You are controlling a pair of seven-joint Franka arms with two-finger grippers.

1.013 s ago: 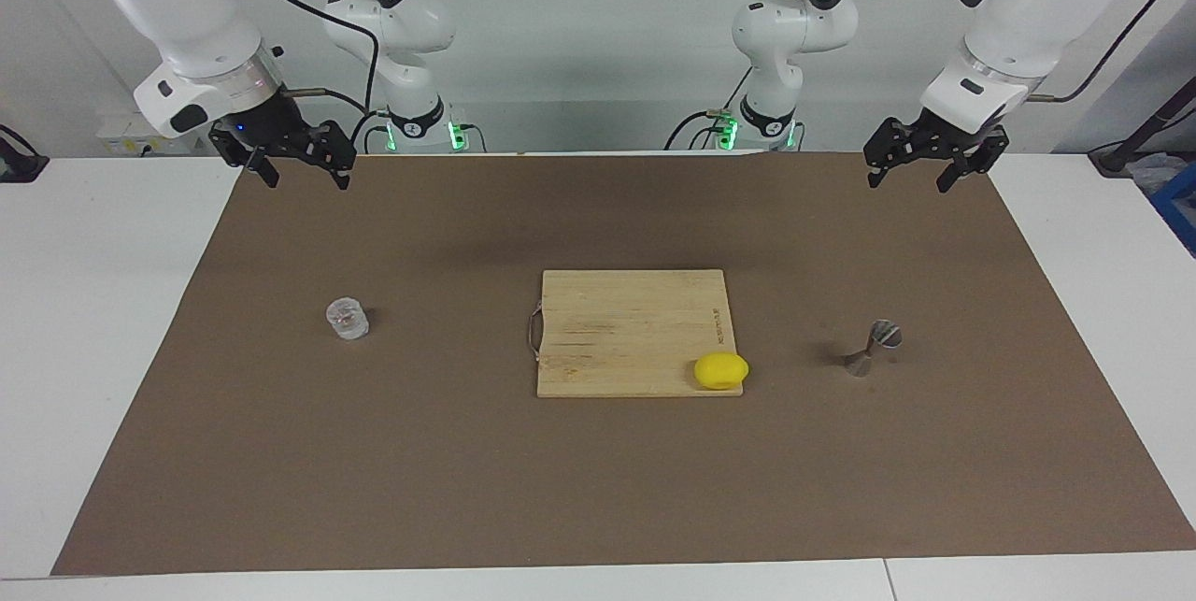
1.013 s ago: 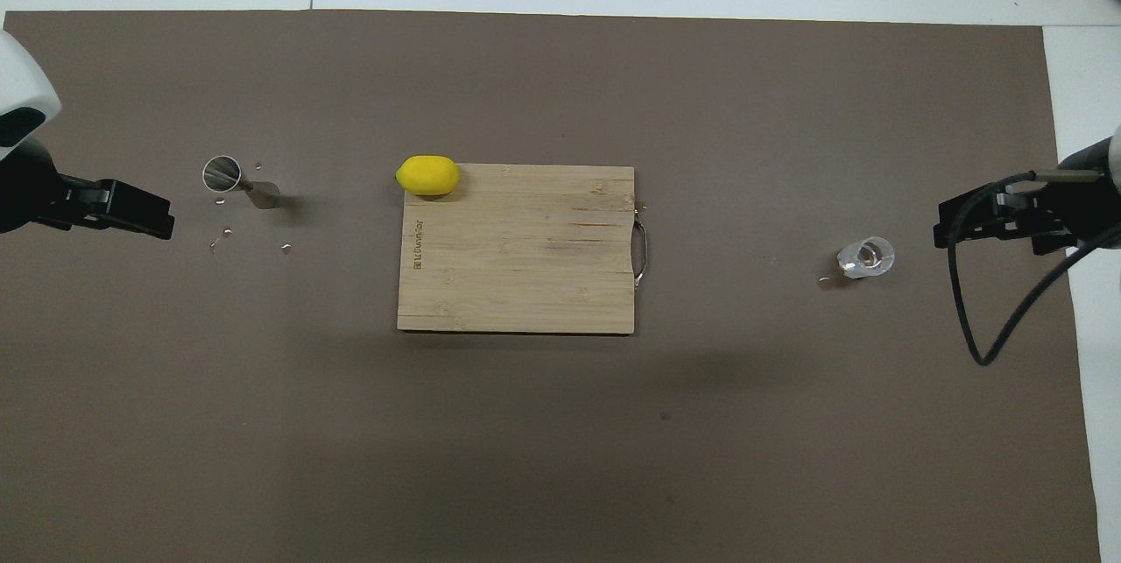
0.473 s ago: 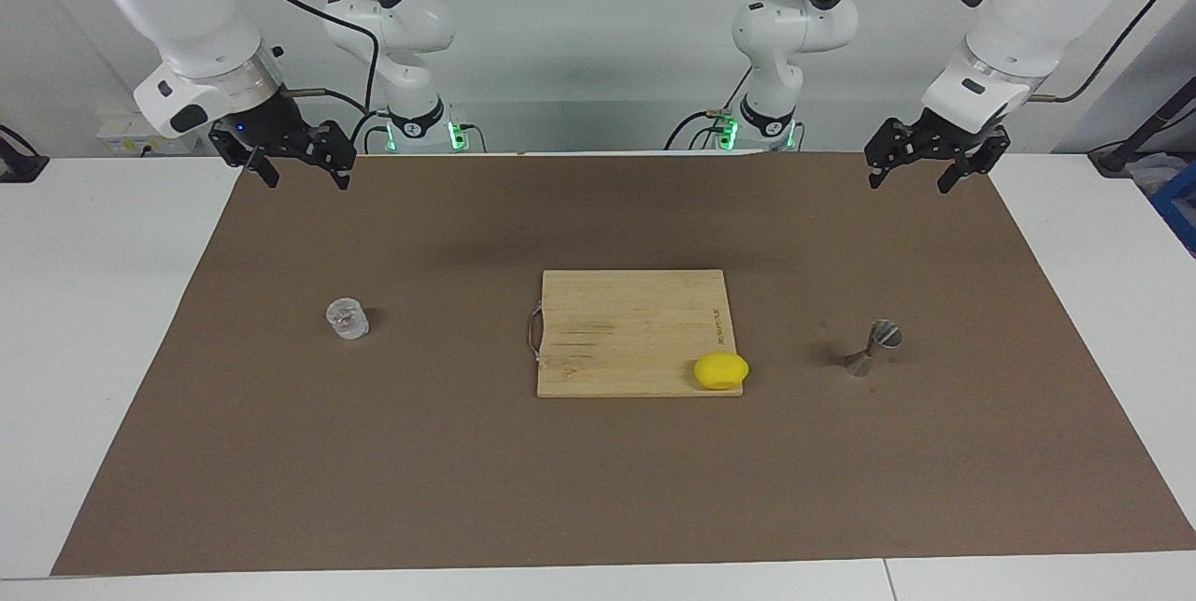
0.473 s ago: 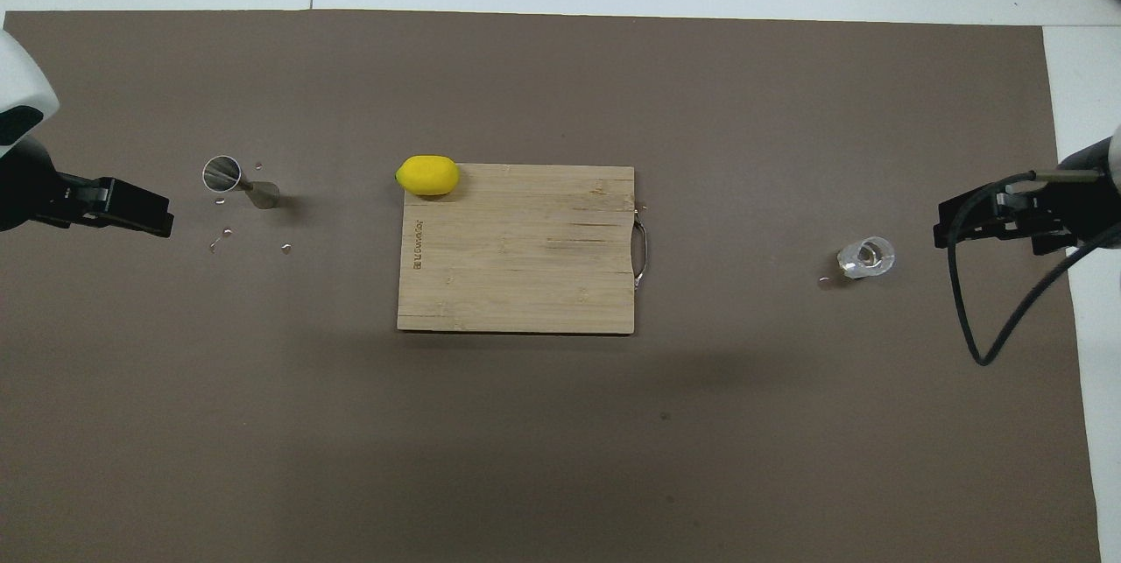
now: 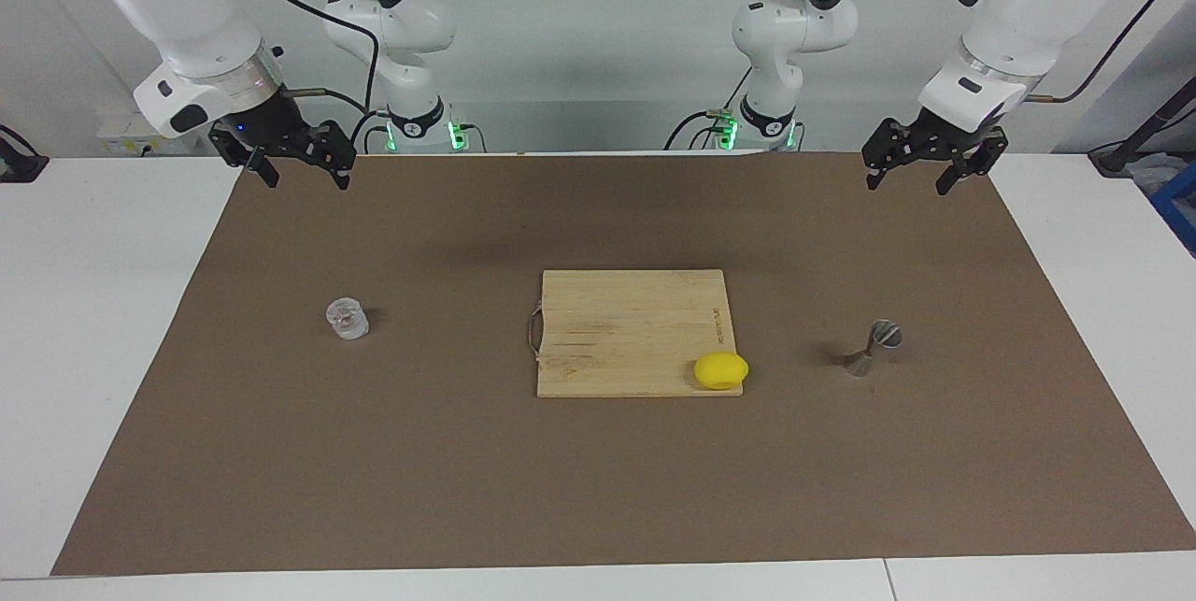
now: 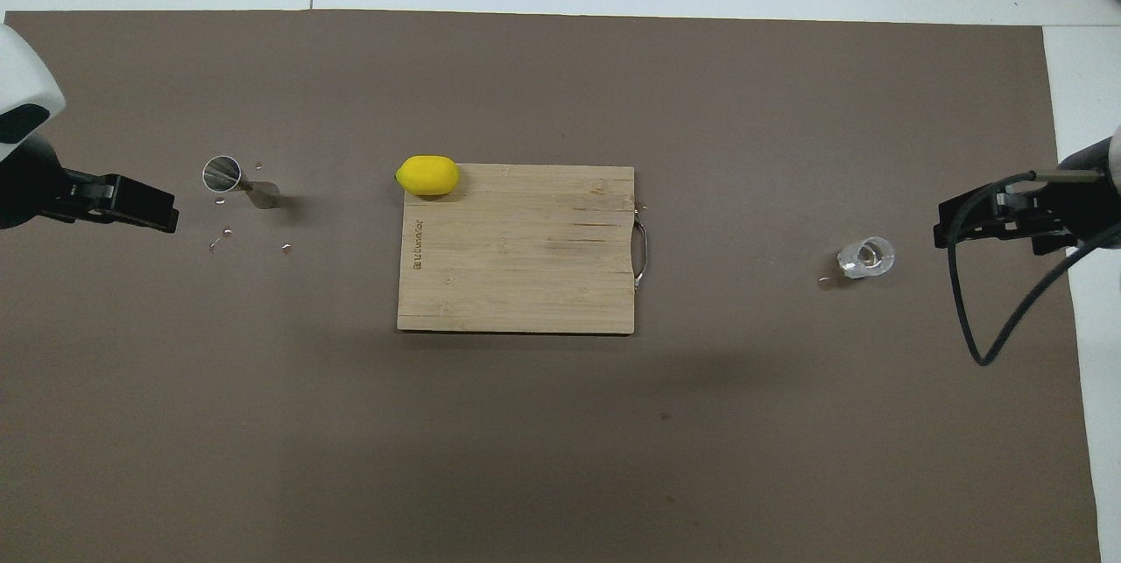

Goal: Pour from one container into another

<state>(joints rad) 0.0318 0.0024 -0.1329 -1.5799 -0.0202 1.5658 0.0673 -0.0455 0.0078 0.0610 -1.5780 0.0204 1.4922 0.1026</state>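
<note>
A brown mat (image 5: 598, 451) covers most of the white table (image 5: 103, 302). At its middle lies a wooden cutting board (image 5: 631, 325), its metal handle (image 5: 533, 332) turned toward the right arm's end. A yellow lemon (image 5: 720, 370) sits on the board's corner farther from the robots, toward the left arm's end.

The right gripper (image 5: 294, 166) hangs in the air over the mat, at the right arm's end, its jaws spread wide and holding nothing. The left gripper (image 5: 920, 169) hangs likewise over the mat at the left arm's end, jaws wide and empty.

The glass cup (image 5: 347, 318) stands upright on the mat between the board and the right arm's end, well apart from both grippers. The metal jigger (image 5: 872, 349) stands on the mat between the board and the left arm's end, about as far from the robots as the lemon. A few small droplets (image 6: 219, 235) dot the mat near the jigger.
</note>
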